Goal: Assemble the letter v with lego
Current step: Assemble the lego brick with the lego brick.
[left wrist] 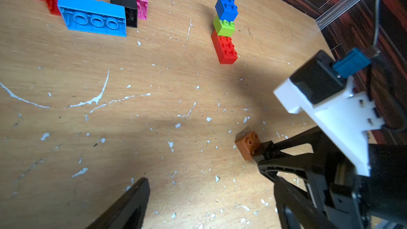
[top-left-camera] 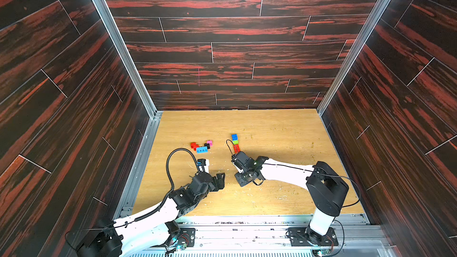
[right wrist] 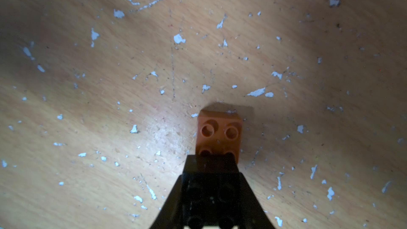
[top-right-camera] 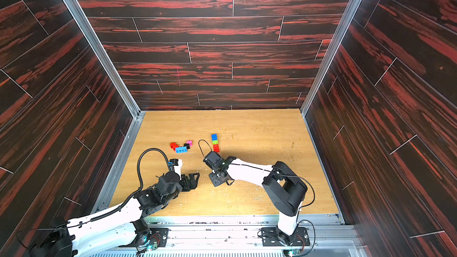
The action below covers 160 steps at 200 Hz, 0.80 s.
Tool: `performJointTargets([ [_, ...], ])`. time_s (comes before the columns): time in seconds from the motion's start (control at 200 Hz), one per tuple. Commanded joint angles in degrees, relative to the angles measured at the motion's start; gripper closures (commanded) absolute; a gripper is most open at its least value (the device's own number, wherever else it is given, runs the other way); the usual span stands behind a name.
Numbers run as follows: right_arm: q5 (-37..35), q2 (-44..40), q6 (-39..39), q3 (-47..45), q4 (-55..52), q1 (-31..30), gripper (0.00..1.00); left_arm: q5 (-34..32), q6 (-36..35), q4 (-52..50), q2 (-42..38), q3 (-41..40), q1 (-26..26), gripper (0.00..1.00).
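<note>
Progress: roughly halfway by my guess, no v readable yet. Blue brick (top-left-camera: 234, 136), lime green brick (top-left-camera: 235, 142) and red oblong brick (top-left-camera: 236, 148) lie end to end in one straight row on the worktop (top-left-camera: 284, 144). Well apart sits a touching cluster tipped on its sides: two red bricks (top-left-camera: 194, 145), light blue oblong brick (top-left-camera: 202, 149), black brick (top-left-camera: 207, 146), pink brick (top-left-camera: 209, 142). Right gripper (right wrist: 212, 164) has its jaws clamped on an orange brick (right wrist: 218, 128) low over the worktop, contact unclear. Left gripper (top-left-camera: 220, 179) jaws stand apart, empty. Second stroke and joining left.

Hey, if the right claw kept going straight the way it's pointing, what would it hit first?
Most likely the wooden table: the right claw, shut on the orange brick, points down at it, so that brick would touch first. The gap is unclear.
</note>
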State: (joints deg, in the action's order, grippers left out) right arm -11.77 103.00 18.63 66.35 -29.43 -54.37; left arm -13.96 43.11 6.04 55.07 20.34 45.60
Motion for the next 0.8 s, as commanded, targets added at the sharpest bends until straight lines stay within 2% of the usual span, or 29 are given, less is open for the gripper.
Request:
performJointTargets([
  [0.0, -0.8, 1.7, 0.5, 1.2, -2.0, -0.4, 0.75, 0.0, 0.0, 0.3, -1.7, -1.1, 0.2, 0.08],
  [0.18, -2.8, 1.4, 0.4, 1.2, -2.6, -0.4, 0.75, 2.0, -0.3, 0.6, -2.6, -1.3, 0.1, 0.07],
  [0.366, -1.5, 2.7, -0.2, 1.5, -2.8, -0.3, 0.75, 6.5, -0.3, 1.2, -2.2, -1.4, 0.2, 0.06],
  [0.536, -0.1, 3.2, 0.0, 1.5, -2.2, -0.3, 0.75, 10.2, -0.3, -2.5, -2.0, -0.3, 0.2, 0.00],
  [0.797, 0.2, 3.3, 0.7, 1.5, -2.9, -0.3, 0.74, 11.4, -1.6, -6.7, -4.3, 0.7, 0.1, 0.00],
])
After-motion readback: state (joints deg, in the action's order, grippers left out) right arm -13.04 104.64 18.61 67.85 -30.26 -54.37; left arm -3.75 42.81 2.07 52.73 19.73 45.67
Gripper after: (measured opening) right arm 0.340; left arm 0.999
